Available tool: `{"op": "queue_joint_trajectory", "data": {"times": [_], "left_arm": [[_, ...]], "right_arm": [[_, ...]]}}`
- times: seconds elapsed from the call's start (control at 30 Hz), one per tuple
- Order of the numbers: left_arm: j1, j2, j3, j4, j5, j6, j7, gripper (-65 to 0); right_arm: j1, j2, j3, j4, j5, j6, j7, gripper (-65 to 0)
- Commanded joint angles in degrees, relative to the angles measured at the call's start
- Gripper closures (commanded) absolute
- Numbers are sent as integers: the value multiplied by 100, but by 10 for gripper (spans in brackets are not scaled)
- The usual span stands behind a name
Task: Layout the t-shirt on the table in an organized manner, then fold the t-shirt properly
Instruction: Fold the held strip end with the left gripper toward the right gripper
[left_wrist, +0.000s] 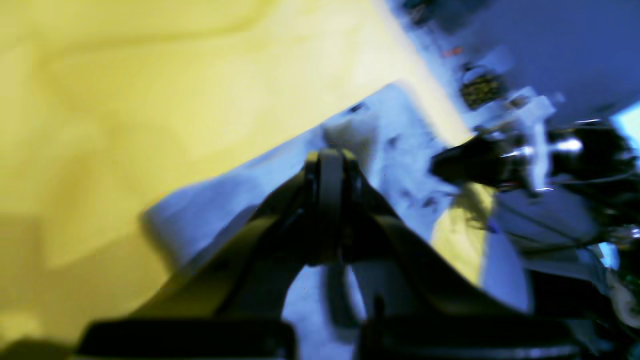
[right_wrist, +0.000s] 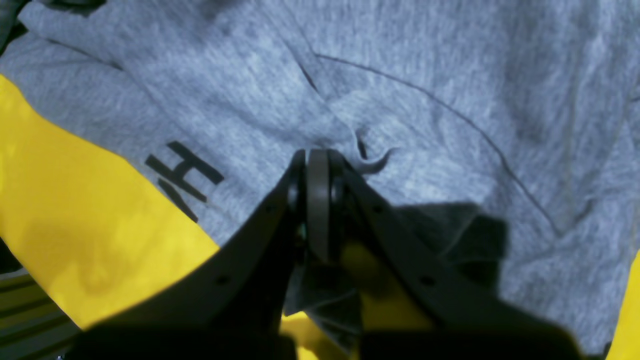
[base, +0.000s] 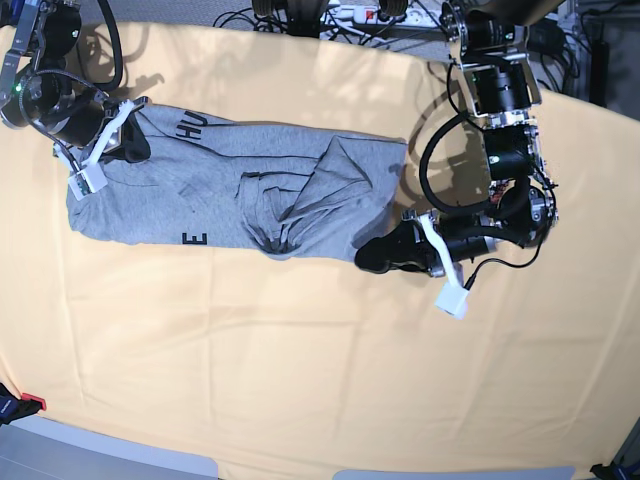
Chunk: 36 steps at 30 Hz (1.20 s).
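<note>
The heather-grey t-shirt (base: 200, 200) lies stretched sideways across the back half of the table (base: 300, 360), rumpled and folded over itself in its middle. Black lettering (right_wrist: 182, 172) shows near its edges. My right gripper (base: 128, 143) is at the shirt's upper left corner. In the right wrist view this gripper (right_wrist: 317, 155) is shut on the t-shirt (right_wrist: 425, 75), with cloth puckered at the tips. My left gripper (base: 362, 257) sits at the shirt's lower right end. The blurred left wrist view shows it (left_wrist: 330, 157) shut on the edge of the t-shirt (left_wrist: 200, 210).
Cables and a power strip (base: 350, 12) run along the table's far edge. A small red object (base: 25, 402) sits at the front left corner. The yellow cloth (left_wrist: 150, 100) extends widely in front of the shirt, toward the near edge (base: 300, 470).
</note>
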Motion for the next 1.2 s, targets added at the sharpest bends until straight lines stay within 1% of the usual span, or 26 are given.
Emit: {"op": "queue_joint_trajectory", "data": {"times": [0.0, 0.07, 0.17, 0.33, 0.43, 0.63, 0.77, 0.87, 0.9, 0.97, 1.07, 1.17], "left_arm": [[-149, -4, 26, 81, 17, -30, -190, 0], [-149, -2, 26, 81, 328, -30, -354, 0], [-146, -4, 28, 81, 726, 87, -461, 0], [-144, -4, 190, 79, 772, 184, -424, 0], [-118, -4, 549, 79, 761, 184, -382, 0], [-63, 0, 1628, 79, 754, 184, -289, 0], [-66, 0, 2267, 79, 492, 181, -229, 0], [-66, 0, 2597, 81, 116, 173, -236, 0], [-66, 0, 2673, 79, -20, 114, -234, 0], [-66, 2, 2771, 79, -264, -2, -236, 0], [-68, 15, 2787, 79, -557, -30, -238, 0], [-85, 13, 2787, 81, -612, -30, -234, 0]], "right_arm": [[33, 83, 33, 70, 85, 30, 81, 0], [33, 83, 33, 70, 85, 30, 83, 0], [33, 83, 33, 70, 85, 30, 83, 0], [33, 83, 33, 70, 87, 30, 87, 0], [33, 83, 33, 70, 87, 30, 87, 0], [33, 81, 33, 70, 87, 30, 85, 0], [33, 83, 33, 70, 87, 30, 87, 0], [33, 81, 33, 70, 87, 30, 87, 0], [33, 83, 33, 70, 85, 30, 87, 0], [33, 81, 33, 70, 87, 30, 87, 0], [33, 83, 33, 70, 87, 30, 87, 0], [48, 83, 33, 85, 129, 30, 92, 0]]}}
